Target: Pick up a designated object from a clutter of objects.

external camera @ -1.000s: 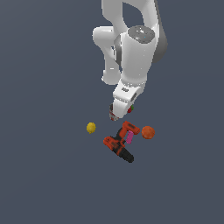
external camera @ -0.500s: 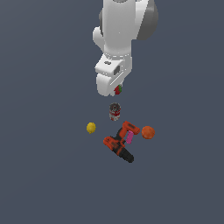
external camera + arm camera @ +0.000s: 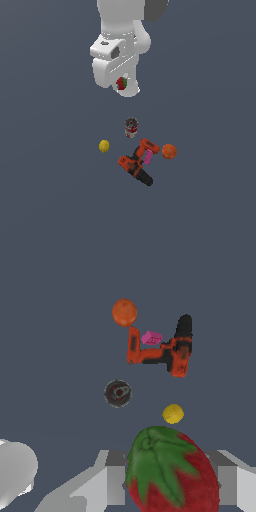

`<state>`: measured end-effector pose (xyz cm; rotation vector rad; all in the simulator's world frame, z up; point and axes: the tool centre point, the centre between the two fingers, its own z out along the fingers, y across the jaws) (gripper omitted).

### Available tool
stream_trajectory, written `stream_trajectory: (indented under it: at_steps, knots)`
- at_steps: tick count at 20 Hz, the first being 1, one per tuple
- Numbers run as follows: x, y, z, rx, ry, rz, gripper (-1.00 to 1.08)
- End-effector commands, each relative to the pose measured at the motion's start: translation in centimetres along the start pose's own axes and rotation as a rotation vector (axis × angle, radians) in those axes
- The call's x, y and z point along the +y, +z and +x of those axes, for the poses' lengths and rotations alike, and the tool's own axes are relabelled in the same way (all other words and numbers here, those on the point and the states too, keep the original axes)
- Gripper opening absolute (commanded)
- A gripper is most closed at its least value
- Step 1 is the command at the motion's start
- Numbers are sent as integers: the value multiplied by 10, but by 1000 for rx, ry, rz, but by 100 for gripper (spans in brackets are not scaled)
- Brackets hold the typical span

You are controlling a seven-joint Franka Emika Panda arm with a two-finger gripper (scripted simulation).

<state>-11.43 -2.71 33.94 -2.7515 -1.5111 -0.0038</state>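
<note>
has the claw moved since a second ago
Yes. In the exterior view the claw, shut on the strawberry, has risen well clear of the can, which it was right beside a second ago.

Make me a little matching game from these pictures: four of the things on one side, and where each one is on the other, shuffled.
Things:
1. small red strawberry with a green leafy top
2. small yellow lemon
3. round orange ball
4. upright red-and-grey can

Places:
A. on the floor, at the exterior view's right of the orange-and-black power drill
B. raised off the floor, held in the robot's hand
C. standing on the floor, roughly below the hand
D. alone on the floor, at the exterior view's left of the drill

Pairs: 1-B, 2-D, 3-A, 4-C
</note>
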Motion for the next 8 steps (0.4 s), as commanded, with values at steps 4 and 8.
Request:
stream_trajectory:
  at_steps: [4,8]
  knots:
    - [-2,-17,-18,-2,0,0,-100]
    - [-2,-20,-22,-2,0,0,-100]
